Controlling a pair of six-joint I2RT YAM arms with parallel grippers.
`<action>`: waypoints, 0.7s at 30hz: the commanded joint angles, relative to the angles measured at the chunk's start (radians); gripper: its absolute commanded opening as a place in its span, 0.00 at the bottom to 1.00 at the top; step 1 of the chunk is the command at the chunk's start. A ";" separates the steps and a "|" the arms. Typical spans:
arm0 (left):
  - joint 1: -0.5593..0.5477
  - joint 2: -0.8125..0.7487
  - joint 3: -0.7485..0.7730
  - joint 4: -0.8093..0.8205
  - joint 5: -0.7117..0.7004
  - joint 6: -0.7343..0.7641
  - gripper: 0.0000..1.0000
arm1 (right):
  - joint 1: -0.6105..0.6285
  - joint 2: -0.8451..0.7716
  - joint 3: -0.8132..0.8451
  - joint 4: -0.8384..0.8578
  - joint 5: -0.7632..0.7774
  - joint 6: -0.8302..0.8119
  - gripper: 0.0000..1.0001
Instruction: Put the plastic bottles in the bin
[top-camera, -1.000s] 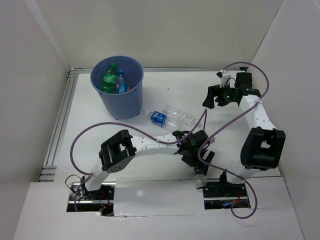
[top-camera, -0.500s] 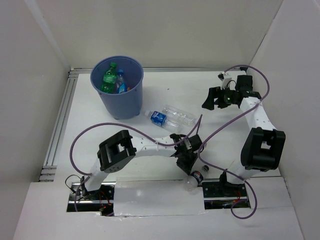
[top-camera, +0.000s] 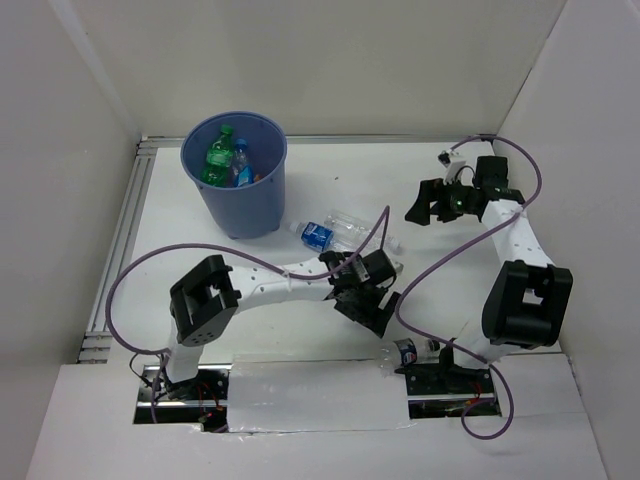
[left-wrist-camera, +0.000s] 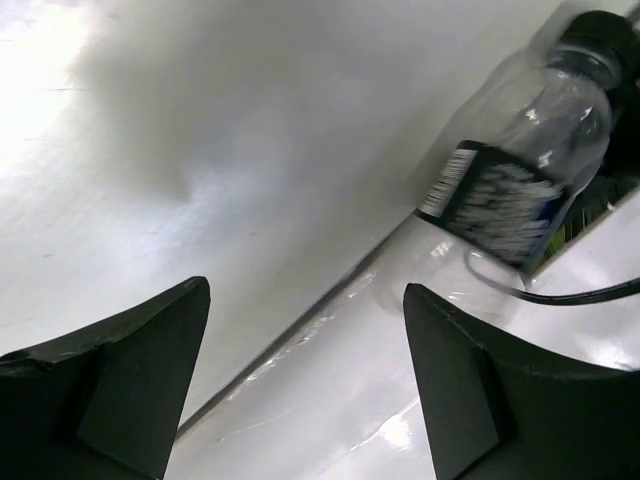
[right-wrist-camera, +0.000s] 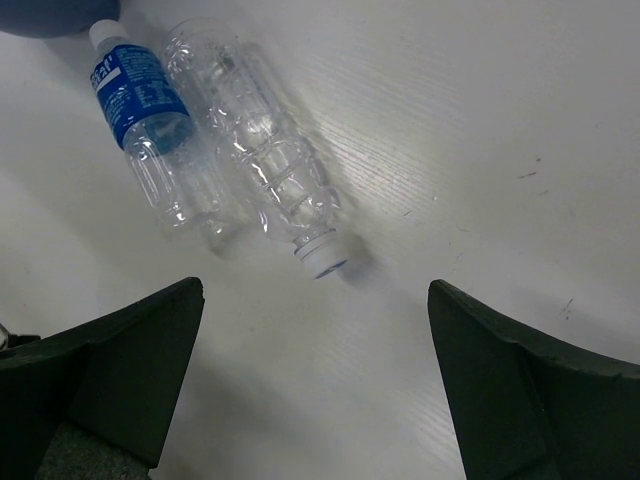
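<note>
The blue-violet bin (top-camera: 235, 195) stands at the back left, with a green bottle (top-camera: 218, 152) and a blue-labelled bottle (top-camera: 240, 166) inside. A blue-labelled bottle (top-camera: 317, 235) (right-wrist-camera: 145, 120) and a clear bottle (top-camera: 362, 229) (right-wrist-camera: 270, 160) lie side by side mid-table. A small dark-labelled bottle (top-camera: 408, 351) (left-wrist-camera: 505, 175) lies at the front edge by the right arm's base. My left gripper (top-camera: 385, 312) (left-wrist-camera: 305, 370) is open and empty, short of that small bottle. My right gripper (top-camera: 425, 208) (right-wrist-camera: 315, 380) is open and empty, to the right of the two lying bottles.
Purple cables loop over both arms and across the table. A metal rail (top-camera: 120, 250) runs along the left edge. White walls close in the left, back and right sides. A raised white ledge (top-camera: 320, 385) borders the front.
My left gripper went toward the front edge, then pulled back toward mid-table, its elbow swinging left. The small dark-labelled bottle rolled slightly right along the front edge. The right gripper barely moved.
</note>
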 joint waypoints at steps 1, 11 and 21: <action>0.025 -0.068 0.016 -0.032 -0.044 0.007 0.91 | -0.007 -0.042 -0.011 0.029 -0.022 -0.013 1.00; 0.024 -0.148 -0.026 0.128 0.067 0.161 0.91 | -0.025 -0.051 -0.020 0.020 -0.041 -0.013 1.00; -0.010 0.051 0.046 0.162 -0.076 0.362 0.91 | -0.073 -0.071 -0.030 0.000 -0.081 -0.013 1.00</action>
